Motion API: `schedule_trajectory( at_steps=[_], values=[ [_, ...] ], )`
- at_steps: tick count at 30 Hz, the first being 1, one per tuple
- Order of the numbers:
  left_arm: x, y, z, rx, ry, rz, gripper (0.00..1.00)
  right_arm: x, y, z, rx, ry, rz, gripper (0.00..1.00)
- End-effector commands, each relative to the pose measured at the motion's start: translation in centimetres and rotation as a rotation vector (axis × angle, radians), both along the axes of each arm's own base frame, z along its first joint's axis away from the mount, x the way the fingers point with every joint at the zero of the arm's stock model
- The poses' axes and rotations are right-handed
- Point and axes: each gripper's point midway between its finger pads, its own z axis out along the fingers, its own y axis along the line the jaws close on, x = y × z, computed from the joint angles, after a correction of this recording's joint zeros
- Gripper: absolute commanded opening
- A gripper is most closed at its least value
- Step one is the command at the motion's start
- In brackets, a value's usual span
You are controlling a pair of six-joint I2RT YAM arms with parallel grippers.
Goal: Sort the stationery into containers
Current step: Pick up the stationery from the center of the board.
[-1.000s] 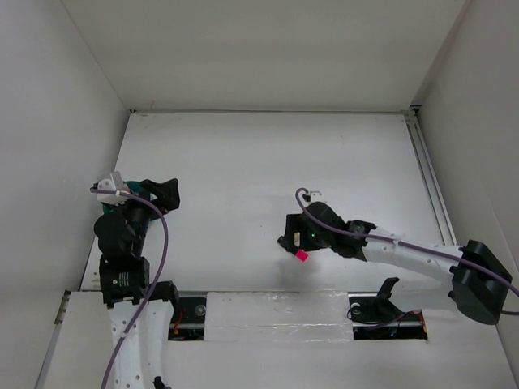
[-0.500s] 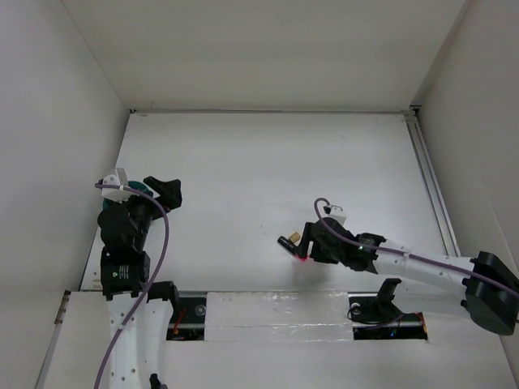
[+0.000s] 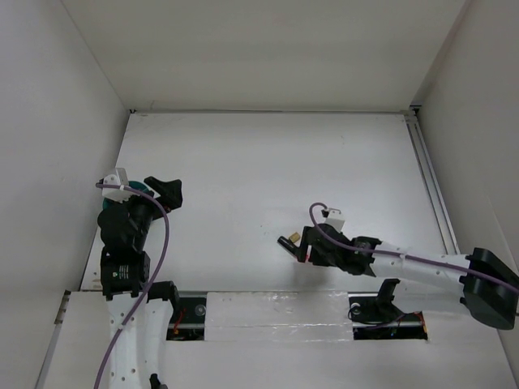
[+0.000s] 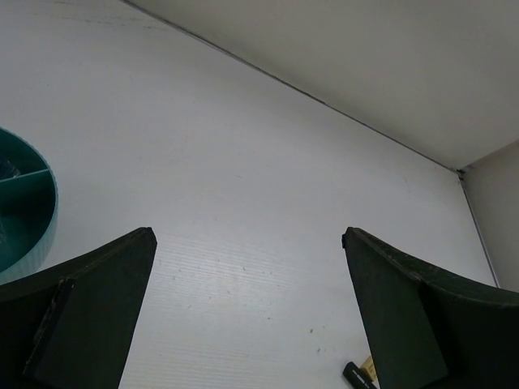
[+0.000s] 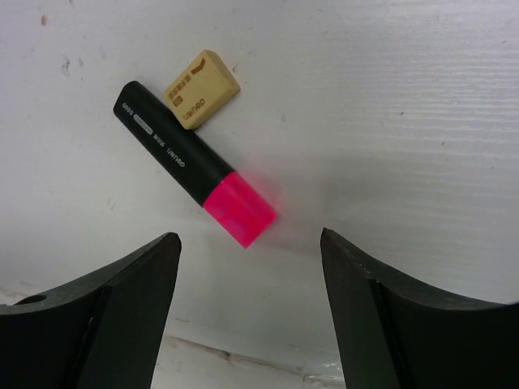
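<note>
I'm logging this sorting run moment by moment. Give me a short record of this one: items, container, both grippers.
marker: black marker with pink end, lying on the table, not gripped
eraser: tan eraser, on the table close beside the marker's black end
container: teal organizer, dividers visible, contents mostly out of view
left gripper: open, empty, next to the teal organizer
right gripper: open, empty, low over the table, lined up on the marker's pink end
sorted so far: marker and eraser not yet in the organizer
</note>
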Motion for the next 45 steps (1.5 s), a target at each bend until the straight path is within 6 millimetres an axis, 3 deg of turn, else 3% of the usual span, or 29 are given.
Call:
schedule_trajectory(
  at_steps=[1, 6, 9, 13, 17, 23, 30, 37, 40, 42, 45],
  values=[
    [0.0, -0.3, 2.2, 0.015, -0.07, -0.019, 1.0, 1.8, 0.6, 1.8, -0.036, -0.096, 0.019, 0.76],
    [0.0, -0.3, 2.2, 0.015, -0.07, -0.019, 1.0, 2.2, 1.8, 0.7, -0.101, -0.087, 0.103, 0.76],
    [0.1, -0.3, 1.8, 0.014, -0.061, -0.019, 1.0, 1.5, 3.3, -0.4, -0.11, -0.046, 0.215, 0.76],
    [0.1, -0.3, 1.8, 0.014, -0.061, -0.019, 1.0, 1.0, 3.9, -1.0, -0.114, -0.014, 0.257, 0.74],
    [0.0, -0.5, 1.8, 0.013, -0.061, -0.028, 1.0, 0.9, 4.1, -1.2, -0.115, -0.011, 0.273, 0.73],
    [0.1, -0.4, 2.0, 0.014, -0.07, -0.028, 1.0, 0.4, 3.4, -1.7, -0.135, 0.02, 0.258, 0.57],
    [0.3, -0.4, 1.8, 0.013, -0.061, -0.028, 1.0, -0.7, 2.7, -2.5, -0.178, 0.058, 0.272, 0.54],
    [0.3, 0.8, 1.7, 0.02, -0.046, 0.044, 1.0, -1.9, 3.2, -4.2, -0.231, 0.114, 0.314, 0.37],
    [0.3, 1.1, 1.5, 0.012, -0.036, 0.065, 1.0, -2.0, 3.4, -4.8, -0.262, 0.13, 0.331, 0.23],
    [0.2, 1.3, 1.2, 0.013, -0.027, 0.078, 1.0, -2.3, 3.5, -5.1, -0.277, 0.14, 0.341, 0.05],
    [0.2, 1.6, 1.7, 0.007, -0.035, 0.098, 1.0, -2.1, 3.8, -5.0, -0.289, 0.13, 0.334, 0.0]
  ],
)
